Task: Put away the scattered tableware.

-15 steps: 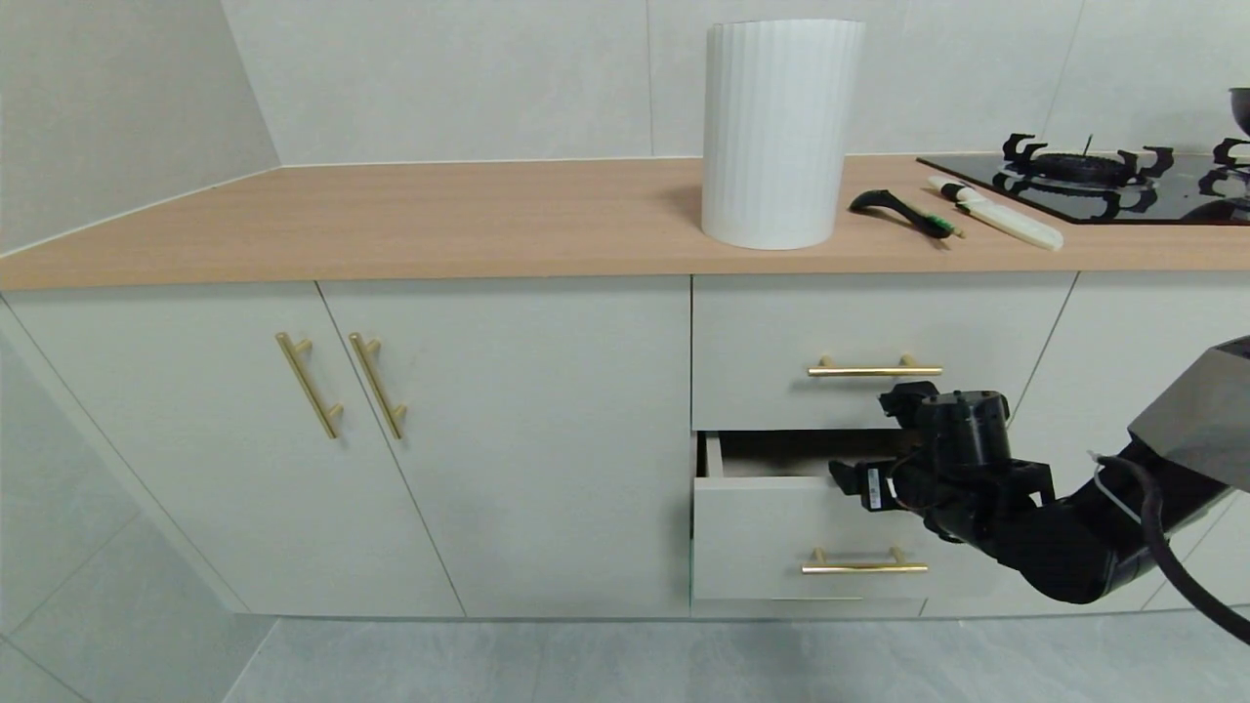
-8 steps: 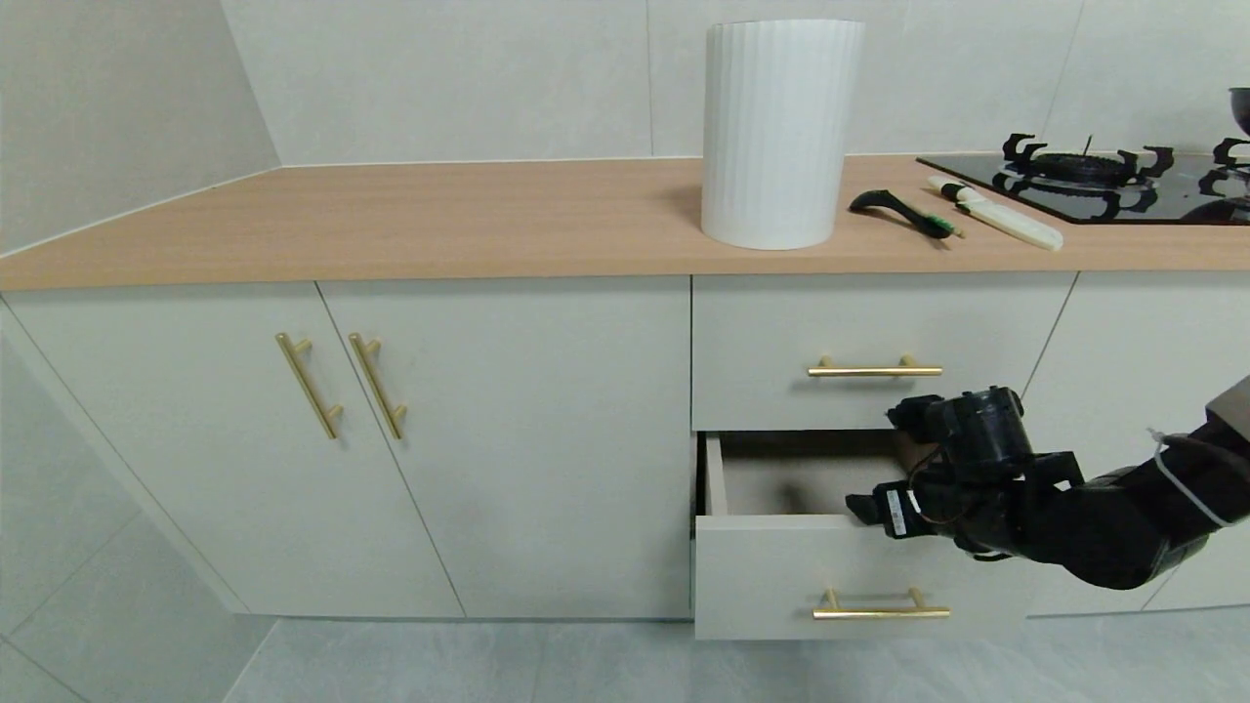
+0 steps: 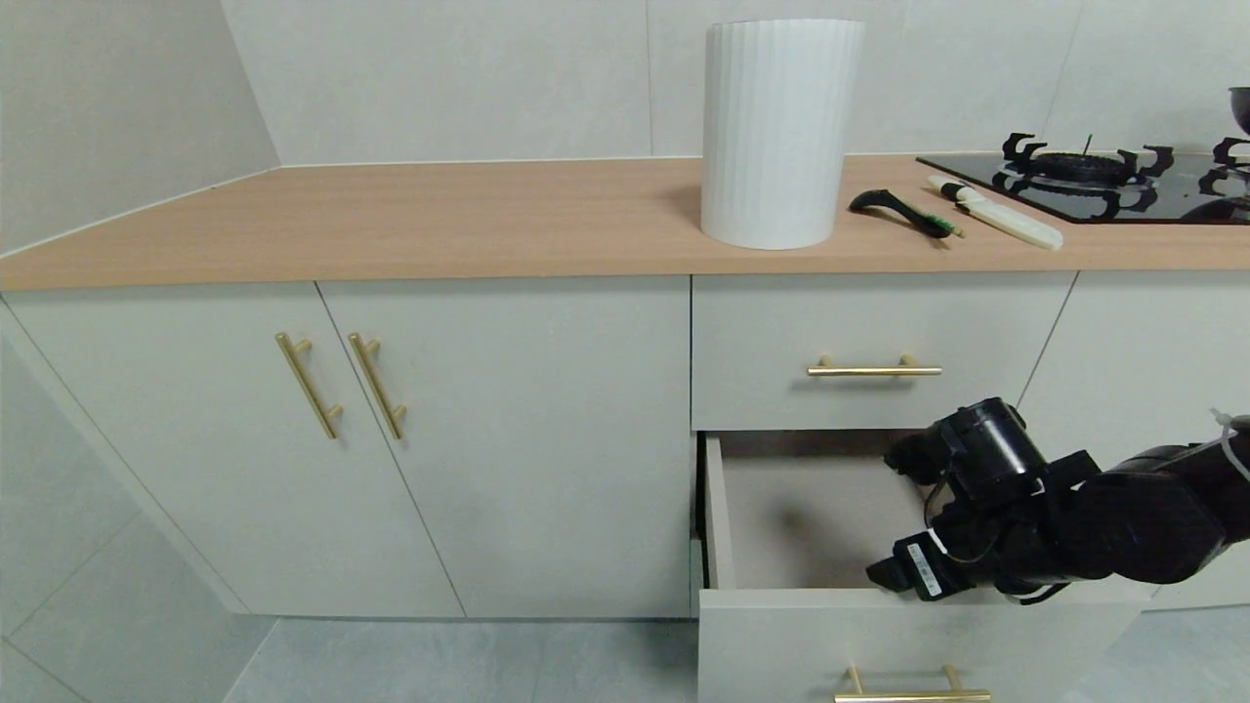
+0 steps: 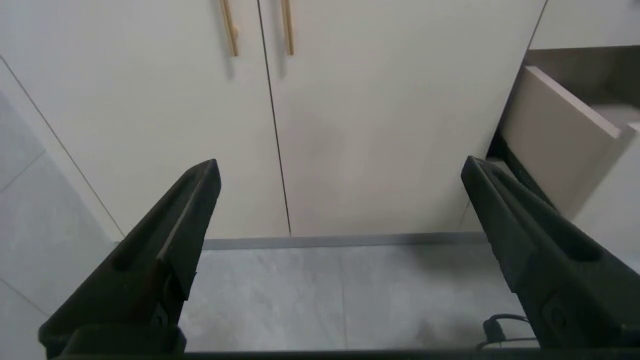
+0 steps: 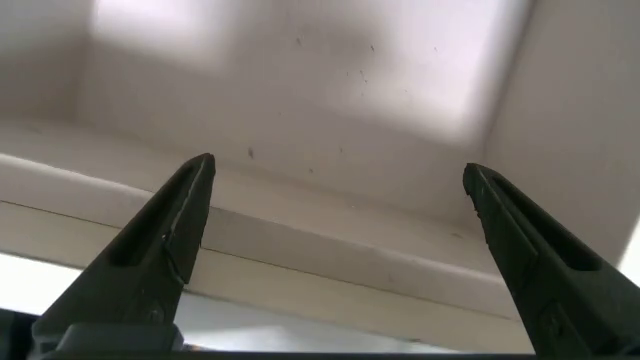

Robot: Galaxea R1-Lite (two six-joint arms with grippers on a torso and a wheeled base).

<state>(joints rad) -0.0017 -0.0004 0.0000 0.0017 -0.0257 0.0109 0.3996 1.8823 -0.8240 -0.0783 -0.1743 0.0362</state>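
Pale tiled walls back a wooden counter (image 3: 391, 225); on it stands a tall white ribbed canister (image 3: 776, 132); directly below the canister a lower drawer (image 3: 811, 508) stands open; right of the canister sits a black hob (image 3: 1094, 181); the right pincer (image 5: 337, 170), fingers spread, hangs over the drawer's front rim; the left pincer (image 4: 340, 168), likewise spread, faces cupboard doors (image 4: 380, 110) below and left of the canister; a cream knife (image 3: 996, 216) and a black-handled utensil (image 3: 903, 210) lie on the counter between canister and hob.
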